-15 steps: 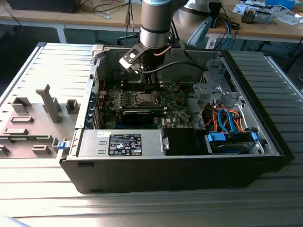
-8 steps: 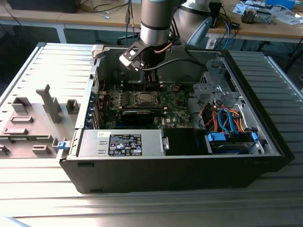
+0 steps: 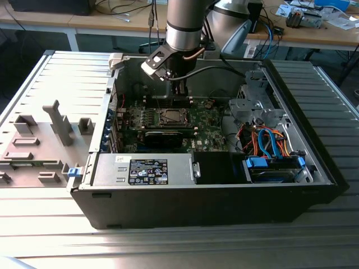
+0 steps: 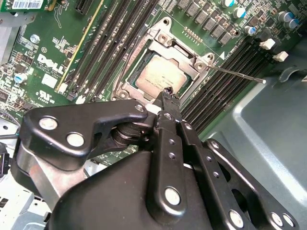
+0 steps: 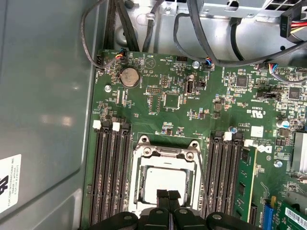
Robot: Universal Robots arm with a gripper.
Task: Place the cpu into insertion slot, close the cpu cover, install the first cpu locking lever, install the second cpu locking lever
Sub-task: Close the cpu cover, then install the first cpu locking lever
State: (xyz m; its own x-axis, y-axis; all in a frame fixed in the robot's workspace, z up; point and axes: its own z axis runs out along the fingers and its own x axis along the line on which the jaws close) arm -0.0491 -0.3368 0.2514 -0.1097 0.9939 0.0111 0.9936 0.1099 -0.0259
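Observation:
The cpu [image 4: 160, 76] [image 5: 165, 179], a dull silver square, lies in the insertion slot [image 3: 171, 116] on the green board. The silvery cpu cover [image 4: 160, 38] [image 5: 165, 153] lies flat around it, framing the chip. One thin metal locking lever [image 4: 240, 75] sticks out sideways from the socket's corner. My gripper [image 4: 168, 93] [image 5: 168, 194] [image 3: 178, 94] hangs just above the socket's edge with its black fingers pressed together, nothing showing between them. The fingertips cover part of the chip's rim in both wrist views.
Black memory slots [image 5: 110, 172] flank the socket on both sides. The open computer case [image 3: 314, 162] walls in the board, with a power supply [image 3: 146, 171] at the front, a drive cage with orange and blue cables [image 3: 269, 143], and loose cables [image 5: 144, 28].

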